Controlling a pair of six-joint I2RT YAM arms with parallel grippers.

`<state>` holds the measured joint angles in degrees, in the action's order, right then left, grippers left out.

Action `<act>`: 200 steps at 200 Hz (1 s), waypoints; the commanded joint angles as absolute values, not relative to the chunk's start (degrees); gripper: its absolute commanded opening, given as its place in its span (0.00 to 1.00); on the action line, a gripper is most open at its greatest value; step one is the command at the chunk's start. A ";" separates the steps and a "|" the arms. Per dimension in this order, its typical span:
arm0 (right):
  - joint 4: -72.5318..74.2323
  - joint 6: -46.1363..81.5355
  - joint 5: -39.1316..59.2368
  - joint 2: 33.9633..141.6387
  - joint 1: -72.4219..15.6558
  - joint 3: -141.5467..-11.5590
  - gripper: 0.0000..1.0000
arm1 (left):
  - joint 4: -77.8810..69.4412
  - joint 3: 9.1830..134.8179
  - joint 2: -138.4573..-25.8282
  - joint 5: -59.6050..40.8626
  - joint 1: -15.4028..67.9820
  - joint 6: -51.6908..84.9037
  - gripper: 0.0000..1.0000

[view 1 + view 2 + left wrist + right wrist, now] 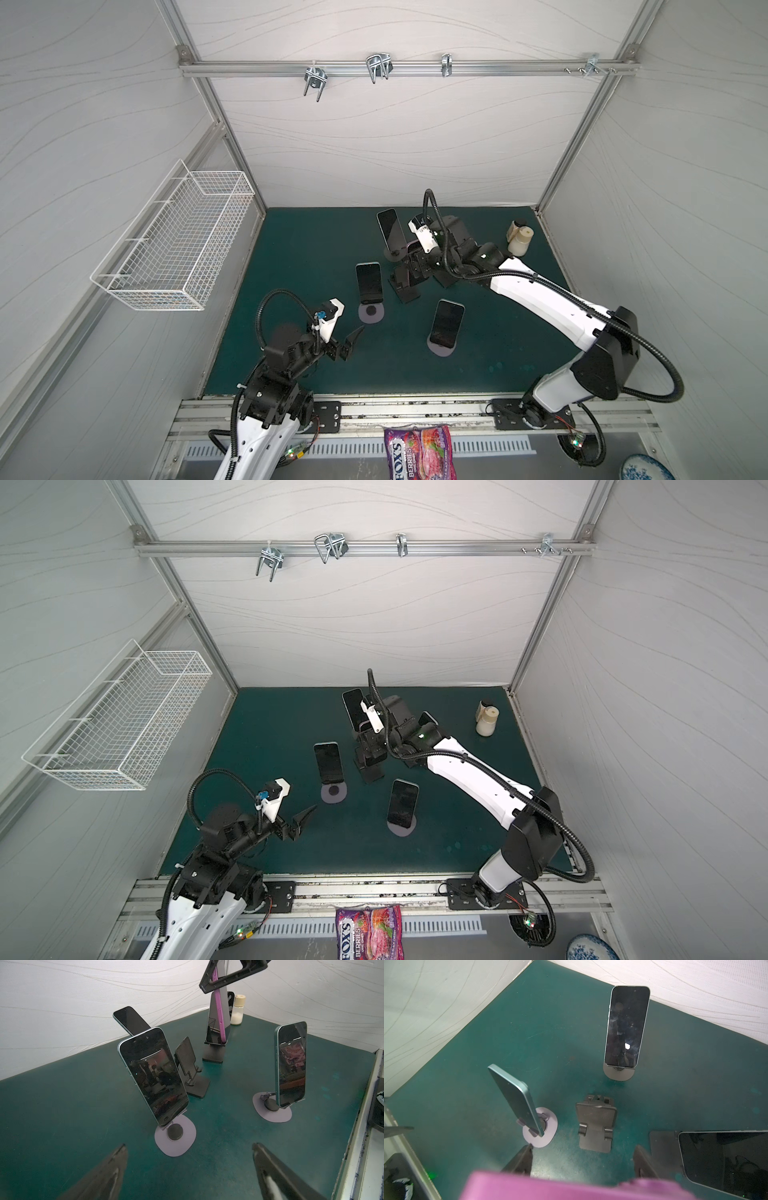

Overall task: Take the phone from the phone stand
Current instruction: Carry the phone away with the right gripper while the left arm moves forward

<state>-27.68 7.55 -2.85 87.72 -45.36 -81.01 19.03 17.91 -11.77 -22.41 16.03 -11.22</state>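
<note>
Since the purple-cased phone (571, 1186) is clamped between the fingers of the right gripper (582, 1147) and is held in the air over the bench (311, 249), midway across and toward the far edge, the main step is judged to be done for this phone. Below it an empty black stand (596, 1124) is seen on the bench with its ledge bare. This is taken to be the stand meant by the task, though that cannot be confirmed. No contact between phone and stand is seen in the right wrist view. What is left is judged to be setting the phone down on a free part of the bench and releasing the grip.

Four further phones are seen propped on stands:
- The far phone (388, 226) is placed near the far edge.
- The middle phone (369, 282) is carried on a lilac round base (370, 313).
- The front phone (446, 322) is placed nearer the front edge.
- The side phone (724, 1163) is carried on a second black stand (662, 1142) just beside the held phone and is largely hidden in both top views.

If these are also meant by the task, they are untouched.

The left gripper (353, 341) is spread wide and empty above the front left part of the bench, and is pointed toward the middle phone.
</note>
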 commanded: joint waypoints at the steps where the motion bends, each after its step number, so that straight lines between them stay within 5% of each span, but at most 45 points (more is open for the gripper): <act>1: -29.70 7.88 -1.20 84.62 -45.27 -83.03 0.67 | 16.80 21.50 -13.59 -21.53 16.26 -14.13 0.95; 200: -50.01 8.95 4.58 79.55 -41.65 -92.97 0.66 | 5.69 34.13 -27.22 -24.26 16.86 -10.72 0.94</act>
